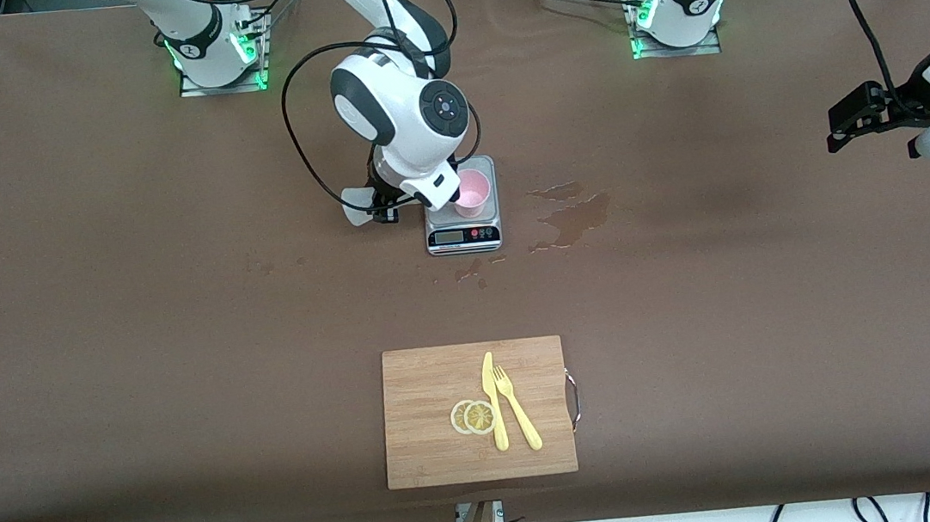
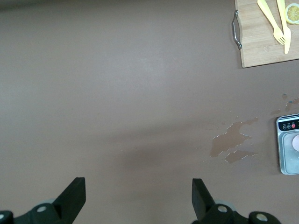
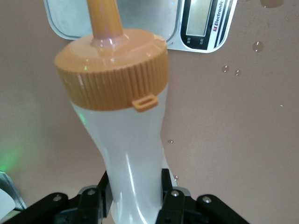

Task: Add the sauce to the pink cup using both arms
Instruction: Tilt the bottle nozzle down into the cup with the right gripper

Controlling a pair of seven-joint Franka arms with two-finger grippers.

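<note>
Beside the pink cup [image 1: 472, 192], which is standing on a digital kitchen scale [image 1: 464, 237] near the desk's [image 1: 92, 335] middle, the sauce bottle [image 3: 122, 140] is being gripped at its narrow waist by the right claw [image 3: 133, 196], its orange cap [image 3: 112, 70] pointing toward the scale. The right arm is being bent steeply down over the scale's edge. The left claw [image 2: 138, 198] is being held wide over bare desk at the left arm's end, waiting. Spilled liquid [image 1: 568, 215] is lying just beside the scale; a cutting board [image 1: 433, 446] is sitting nearer the front camera, well apart.
</note>
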